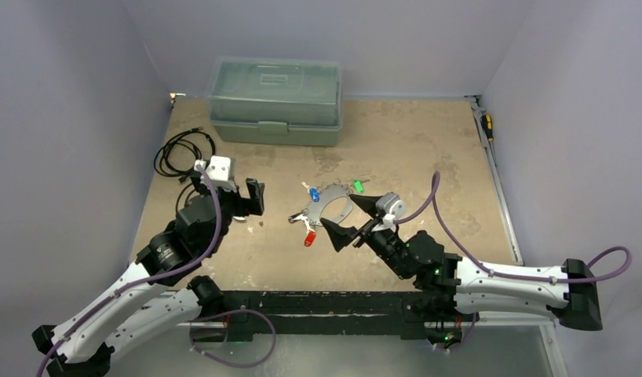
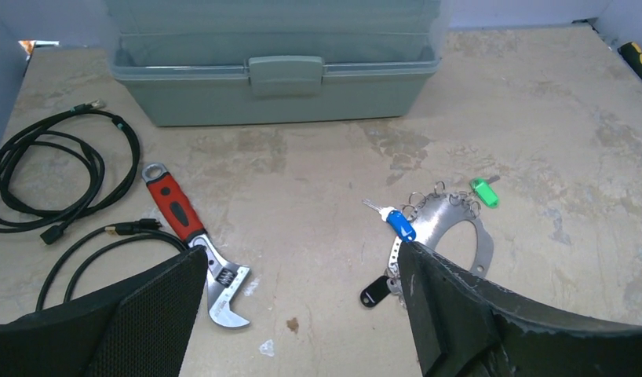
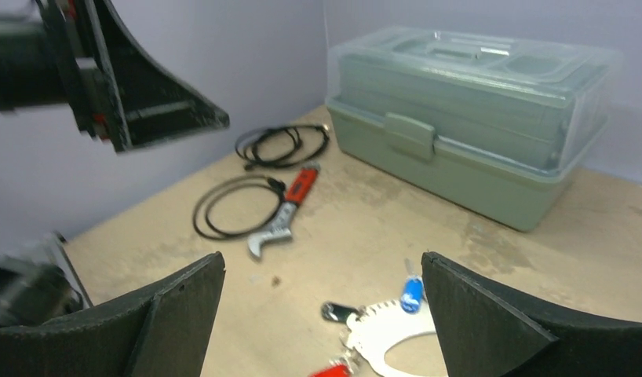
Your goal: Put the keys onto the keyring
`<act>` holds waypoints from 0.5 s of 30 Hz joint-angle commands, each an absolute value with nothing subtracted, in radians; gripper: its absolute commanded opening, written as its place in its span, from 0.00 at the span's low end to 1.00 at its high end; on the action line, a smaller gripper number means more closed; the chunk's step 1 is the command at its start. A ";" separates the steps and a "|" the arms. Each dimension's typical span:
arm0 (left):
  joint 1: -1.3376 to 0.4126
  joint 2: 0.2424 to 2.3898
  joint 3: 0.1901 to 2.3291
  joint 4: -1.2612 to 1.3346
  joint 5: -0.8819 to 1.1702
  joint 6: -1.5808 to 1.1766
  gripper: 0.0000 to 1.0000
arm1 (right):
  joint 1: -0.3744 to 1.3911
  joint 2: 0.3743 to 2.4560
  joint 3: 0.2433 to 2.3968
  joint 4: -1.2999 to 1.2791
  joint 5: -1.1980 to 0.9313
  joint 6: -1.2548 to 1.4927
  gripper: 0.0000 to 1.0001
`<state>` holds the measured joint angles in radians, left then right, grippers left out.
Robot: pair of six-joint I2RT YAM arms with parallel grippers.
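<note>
The keyring (image 1: 333,196) is a flat silvery hoop lying mid-table, shining white in the right wrist view (image 3: 378,334). Round it lie the keys: a blue one (image 1: 312,194), a green one (image 1: 357,186), a red one (image 1: 309,239) and a black one (image 1: 296,219). My right gripper (image 1: 343,217) hovers open over the hoop's near right side, with nothing between its fingers (image 3: 322,261). My left gripper (image 1: 251,200) is open to the left of the hoop, also holding nothing (image 2: 302,251). In the left wrist view its right finger covers part of the keyring (image 2: 439,221), with the blue key (image 2: 399,223), green key (image 2: 484,192) and black key (image 2: 374,293) showing.
A grey-green toolbox (image 1: 275,100) stands shut at the back. Coiled black cables (image 1: 180,151) lie at the far left, and a red-handled wrench (image 2: 194,236) is next to them. A screwdriver (image 1: 487,126) rests by the right wall.
</note>
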<state>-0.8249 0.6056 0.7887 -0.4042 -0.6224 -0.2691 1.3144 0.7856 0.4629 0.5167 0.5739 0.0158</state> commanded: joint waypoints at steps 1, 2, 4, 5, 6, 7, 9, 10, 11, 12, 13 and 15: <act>-0.804 0.585 0.803 -0.392 -0.652 -0.275 0.91 | 1.315 0.771 0.467 0.702 0.554 0.120 0.99; -0.797 0.586 0.803 -0.393 -0.637 -0.275 0.92 | 1.315 0.764 0.462 0.716 0.546 0.123 0.99; -0.780 0.586 0.805 -0.391 -0.619 -0.280 0.92 | 1.315 0.750 0.457 0.722 0.532 0.127 0.99; -0.769 0.586 0.805 -0.391 -0.614 -0.283 0.92 | 1.315 0.746 0.457 0.725 0.529 0.135 0.99; -0.759 0.587 0.804 -0.390 -0.607 -0.286 0.92 | 1.315 0.741 0.458 0.722 0.535 0.141 0.99; -0.749 0.586 0.804 -0.389 -0.599 -0.290 0.92 | 1.315 0.735 0.459 0.717 0.539 0.150 0.99; -0.728 0.587 0.806 -0.388 -0.581 -0.294 0.92 | 1.315 0.725 0.462 0.695 0.542 0.164 0.99; -0.718 0.587 0.807 -0.388 -0.575 -0.297 0.92 | 1.315 0.720 0.464 0.682 0.546 0.166 0.99; -0.707 0.587 0.807 -0.388 -0.569 -0.299 0.92 | 1.315 0.716 0.466 0.673 0.551 0.166 0.99; -0.699 0.590 0.807 -0.388 -0.563 -0.301 0.92 | 1.315 0.711 0.467 0.666 0.553 0.166 0.99; -0.694 0.592 0.807 -0.388 -0.555 -0.302 0.92 | 1.315 0.708 0.469 0.661 0.555 0.163 0.99; -0.683 0.596 0.809 -0.388 -0.541 -0.304 0.91 | 1.315 0.705 0.471 0.658 0.550 0.161 0.99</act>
<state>-0.7059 0.5888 0.7887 -0.4057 -0.5831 -0.2813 1.3144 0.7212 0.4610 0.6483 0.5480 0.1421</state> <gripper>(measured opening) 0.917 0.987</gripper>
